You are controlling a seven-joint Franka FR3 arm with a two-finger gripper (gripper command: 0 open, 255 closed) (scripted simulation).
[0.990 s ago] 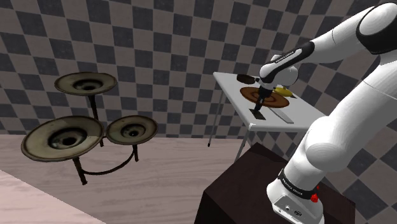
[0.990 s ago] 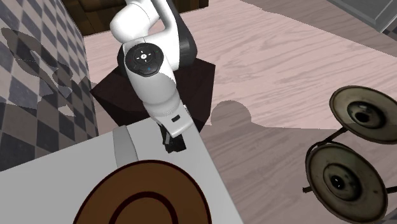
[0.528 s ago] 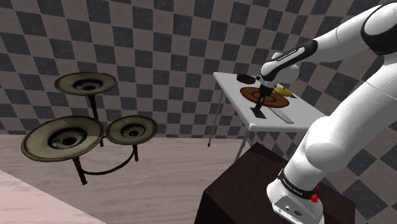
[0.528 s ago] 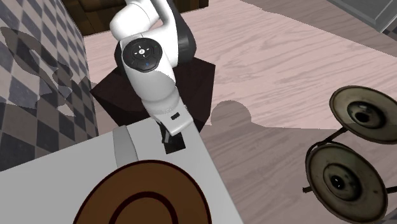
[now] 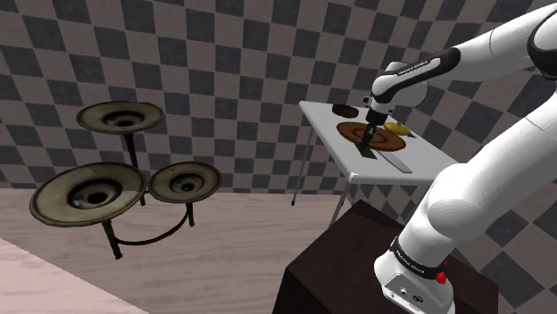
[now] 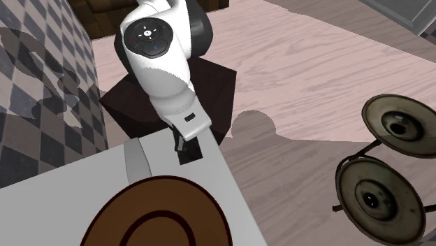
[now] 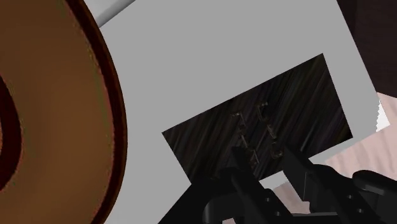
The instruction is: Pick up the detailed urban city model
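The city model (image 7: 273, 121) is a thin dark rectangular slab with tiny raised shapes on it. My black gripper (image 7: 267, 167) is shut on its near edge, one finger on each side. In the shoulder view the slab (image 5: 364, 150) hangs tilted from the gripper (image 5: 367, 136), just above the grey table (image 5: 321, 120). From the second exterior view the gripper (image 6: 183, 143) holds the slab (image 6: 189, 156) over the table's corner nearest the arm's stand.
A large brown round plate (image 5: 368, 132) (image 6: 157, 213) lies on the table beside the slab, with a yellow thing (image 5: 397, 129), a dark oval (image 5: 342, 110) and a flat grey bar (image 6: 137, 162). A three-dish metal stand (image 5: 116, 178) stands on the floor.
The arm has risen and the gripper has lifted the dark slab a little off the table. The fingers have stayed shut on it.
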